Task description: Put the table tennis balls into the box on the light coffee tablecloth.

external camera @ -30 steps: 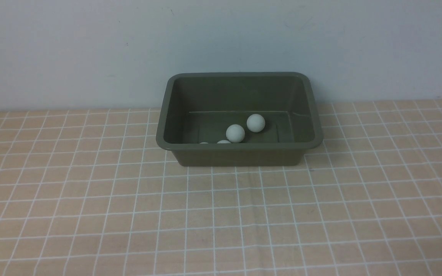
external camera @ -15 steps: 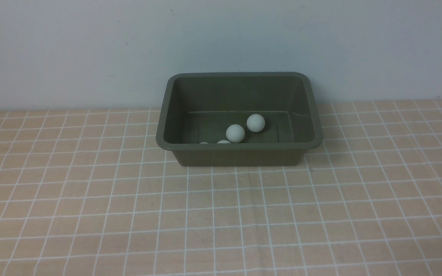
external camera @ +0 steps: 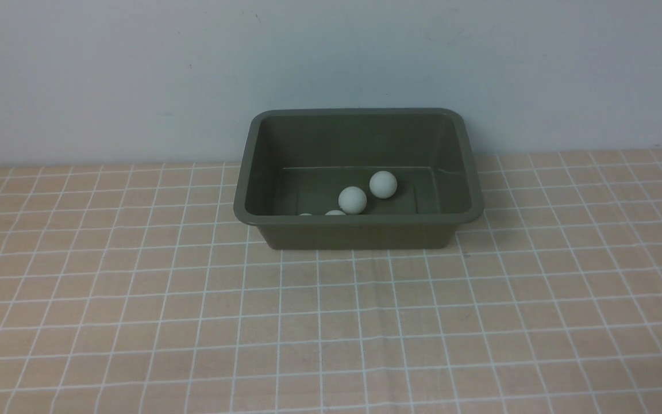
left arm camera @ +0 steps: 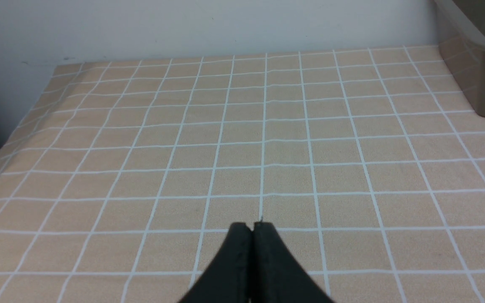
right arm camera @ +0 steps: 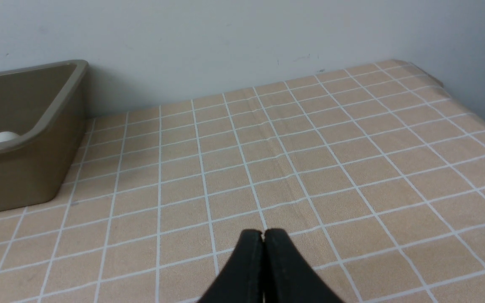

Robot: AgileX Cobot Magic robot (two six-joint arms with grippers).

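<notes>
Task judged complete: four plain white table tennis balls [external camera: 352, 199] inside dark olive-green plastic box [external camera: 358, 230] on light peach-tan grid tablecloth [external camera: 331, 322]. Left gripper [left arm camera: 253, 229], right gripper [right arm camera: 263, 235] pinched closed, empty; advise holding clear of box.

You get even, soft light in all three views, with no glare. The box [external camera: 358, 230] throws only a faint shadow on the light coffee tablecloth [external camera: 331, 322] by its base. The front view looks slightly cool and grainy; both wrist views are warmer and reasonably sharp.
</notes>
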